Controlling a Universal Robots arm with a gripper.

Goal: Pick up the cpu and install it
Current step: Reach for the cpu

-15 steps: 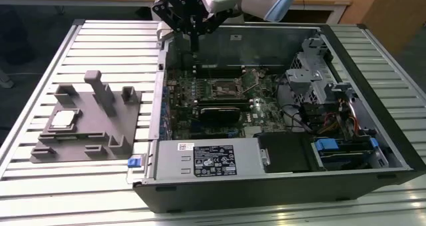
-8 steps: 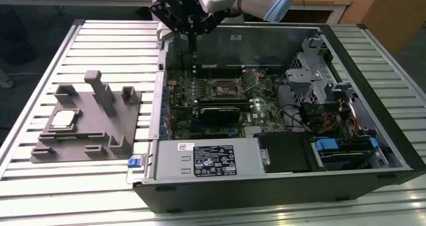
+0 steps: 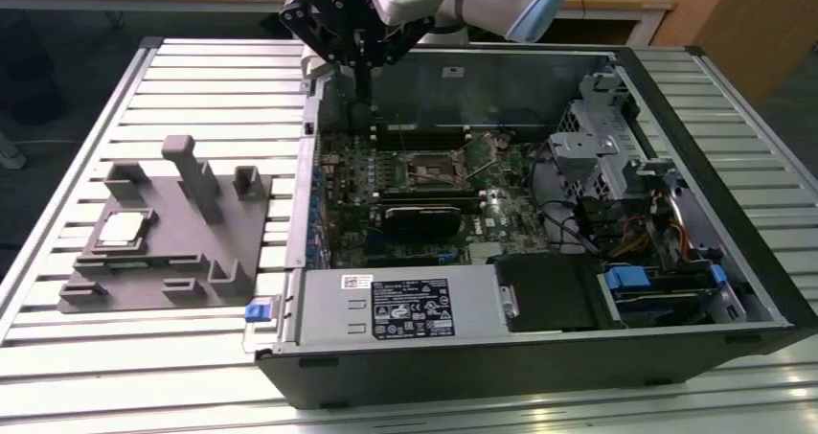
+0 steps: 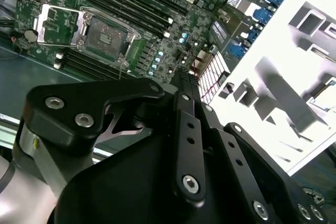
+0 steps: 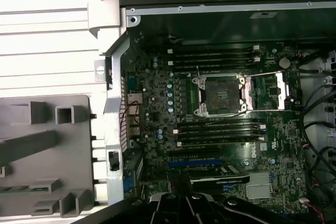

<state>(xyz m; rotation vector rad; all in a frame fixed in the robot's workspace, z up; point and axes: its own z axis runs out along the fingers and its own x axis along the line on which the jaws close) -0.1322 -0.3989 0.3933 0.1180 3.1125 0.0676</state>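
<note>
Over the case (image 3: 422, 376) edge, the claw (image 3: 363, 91) hangs closed on nothing, well apart from the cpu (image 3: 122, 228), which lies in the tray (image 3: 179, 262) at the exterior view's left. Gripped off-centre, that flat chip could slip or tilt. A tilted drop could bend pins in the open socket (image 5: 220, 94).

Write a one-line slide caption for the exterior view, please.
The tool hovers over the open computer case while the cpu lies on the grey tray at the exterior view's left.
</note>
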